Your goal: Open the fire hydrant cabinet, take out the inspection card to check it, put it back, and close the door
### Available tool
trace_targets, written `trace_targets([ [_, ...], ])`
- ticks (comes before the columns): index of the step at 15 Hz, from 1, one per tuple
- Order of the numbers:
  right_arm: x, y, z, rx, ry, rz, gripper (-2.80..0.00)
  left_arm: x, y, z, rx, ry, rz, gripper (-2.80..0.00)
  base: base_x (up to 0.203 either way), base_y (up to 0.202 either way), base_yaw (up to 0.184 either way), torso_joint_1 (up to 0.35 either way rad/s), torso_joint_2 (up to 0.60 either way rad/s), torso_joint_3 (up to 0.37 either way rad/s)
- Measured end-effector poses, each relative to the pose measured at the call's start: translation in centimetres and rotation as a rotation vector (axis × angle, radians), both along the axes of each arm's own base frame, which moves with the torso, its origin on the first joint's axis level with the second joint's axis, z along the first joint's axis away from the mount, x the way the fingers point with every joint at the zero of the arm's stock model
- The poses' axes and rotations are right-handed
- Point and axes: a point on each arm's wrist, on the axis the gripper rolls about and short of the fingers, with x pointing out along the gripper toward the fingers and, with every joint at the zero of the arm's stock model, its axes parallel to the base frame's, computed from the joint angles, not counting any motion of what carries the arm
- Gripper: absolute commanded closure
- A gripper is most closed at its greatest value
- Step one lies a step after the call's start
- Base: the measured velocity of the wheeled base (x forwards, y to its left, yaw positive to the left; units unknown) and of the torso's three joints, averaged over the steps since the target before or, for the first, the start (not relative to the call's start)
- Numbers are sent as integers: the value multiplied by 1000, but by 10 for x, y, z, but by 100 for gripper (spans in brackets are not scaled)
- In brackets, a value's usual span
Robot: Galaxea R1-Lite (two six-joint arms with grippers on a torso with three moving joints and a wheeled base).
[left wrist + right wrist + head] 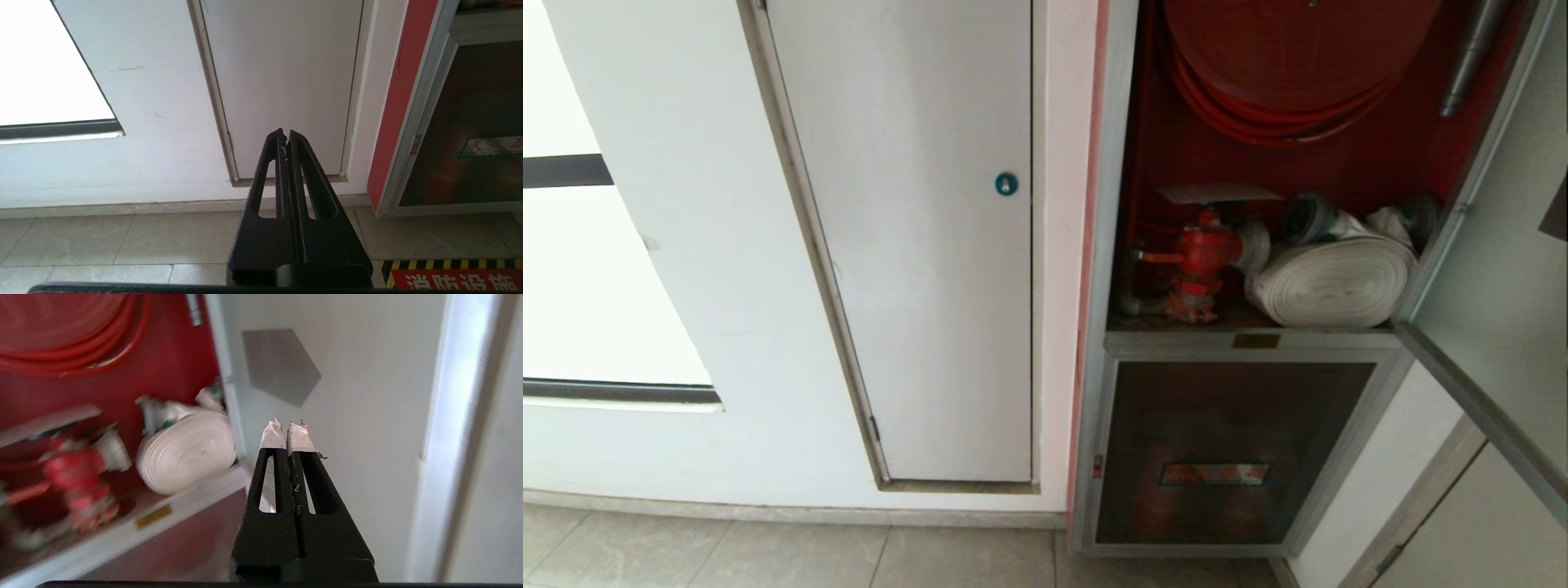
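Right gripper (287,433) is pointing its taped tips, pressed together and holding nothing, toward the inner side of the open door (347,416), near the back of the pentagon sticker (280,365). Inside the fire hydrant cabinet (1123,163) the inspection card (1217,193) is lying flat on top of the red valve (1205,253), beside the white rolled hose (1331,282) and under the hose reel (1290,57). I am judging that the card is resting there to be easy to reach. Left gripper (285,136), fingers also together, is hanging parked and aiming at the white-grey panel (282,81) above the floor (122,241).
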Motion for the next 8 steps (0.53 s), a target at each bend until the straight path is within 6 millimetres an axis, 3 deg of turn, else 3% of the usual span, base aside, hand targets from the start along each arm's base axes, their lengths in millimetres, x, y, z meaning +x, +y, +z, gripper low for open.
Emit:
trace_targets([
  [4, -49, 9, -21, -31, 47, 152, 0, 0, 0, 0, 0, 0, 0, 0, 0, 0, 0, 0, 0, 0],
  [8, -81, 15, -51, -27, 156, 408, 0, 0, 0, 0, 0, 0, 0, 0, 0, 0, 0, 0, 0, 0],
])
